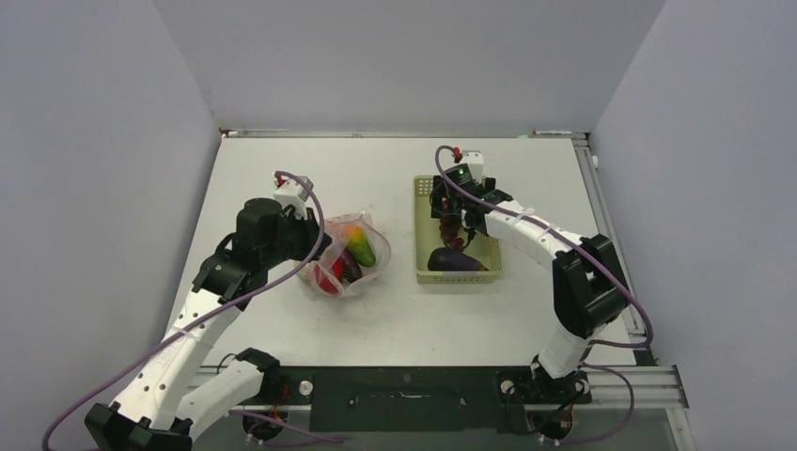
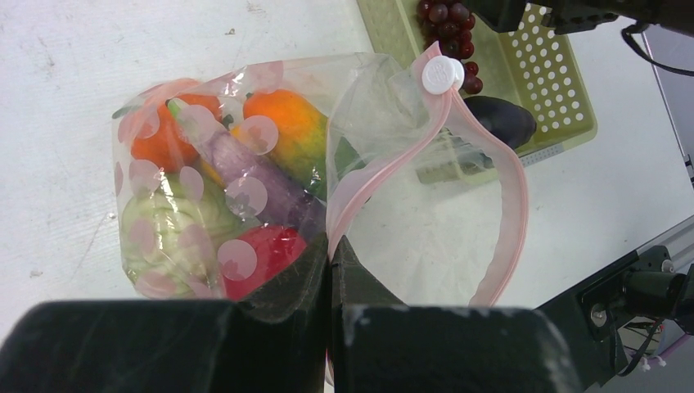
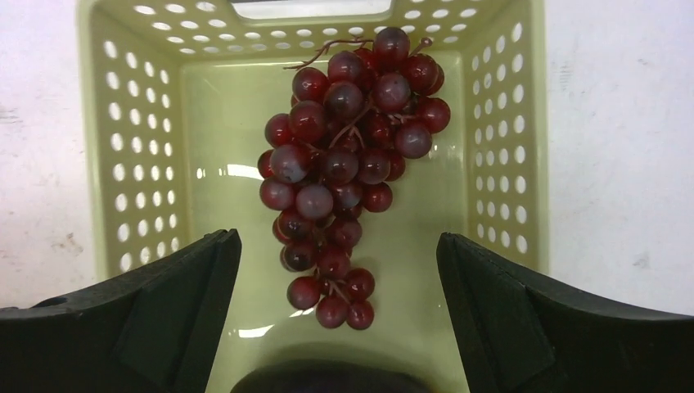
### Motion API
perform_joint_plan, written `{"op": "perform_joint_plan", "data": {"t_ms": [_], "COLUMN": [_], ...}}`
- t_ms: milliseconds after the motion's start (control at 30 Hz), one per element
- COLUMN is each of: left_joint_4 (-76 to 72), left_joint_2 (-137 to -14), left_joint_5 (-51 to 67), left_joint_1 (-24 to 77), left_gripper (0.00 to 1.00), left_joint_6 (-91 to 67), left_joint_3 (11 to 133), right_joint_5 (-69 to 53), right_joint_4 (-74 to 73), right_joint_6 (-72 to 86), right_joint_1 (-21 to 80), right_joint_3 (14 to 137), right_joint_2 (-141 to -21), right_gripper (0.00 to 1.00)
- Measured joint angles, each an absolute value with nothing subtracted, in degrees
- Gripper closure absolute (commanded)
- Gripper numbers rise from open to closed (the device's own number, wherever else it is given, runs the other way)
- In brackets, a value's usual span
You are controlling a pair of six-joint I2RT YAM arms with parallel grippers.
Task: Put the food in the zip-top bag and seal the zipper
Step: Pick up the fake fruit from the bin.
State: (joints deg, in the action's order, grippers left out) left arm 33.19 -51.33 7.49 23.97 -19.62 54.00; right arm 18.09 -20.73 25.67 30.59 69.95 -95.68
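Zip-top bag lies on the table at 9 o'clock of the pale green basket. The left wrist view shows its mouth gaping and the left gripper pinched tight on the mouth edge by the pink zipper. An orange fruit, a red piece and a purple eggplant sit inside. The top view shows a dark eggplant at the basket's 6 o'clock end. Farther on, the right gripper hangs spread wide over the grapes, gripping nothing.

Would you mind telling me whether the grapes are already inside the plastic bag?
No, the grapes lie in the green basket, under the open right tool.
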Motion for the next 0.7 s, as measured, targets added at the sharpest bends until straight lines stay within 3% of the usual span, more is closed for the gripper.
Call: {"op": "perform_joint_plan", "data": {"t_ms": [400,600,700], "left_joint_4": [33.17,33.19,33.19], "left_joint_2": [-51.2,-50.96,-50.94], "left_joint_5": [7.9,7.9,7.94], "left_joint_1": [23.97,23.97,23.97], "left_gripper": [1.0,1.0,1.0], "left_joint_6": [-19.14,-19.07,-19.05], "left_joint_3": [53.91,53.76,53.74], "right_joint_5": [17.15,17.21,17.45], "right_joint_4": [-19.05,-18.52,-18.37], "right_joint_6": [29.56,31.27,31.68], "right_joint_1": [28.4,28.1,28.1], "right_joint_3": [75.11,76.62,76.9], "right_joint_2": [-106.98,-111.39,-112.64], "right_gripper": [0.06,0.0,0.11]}}
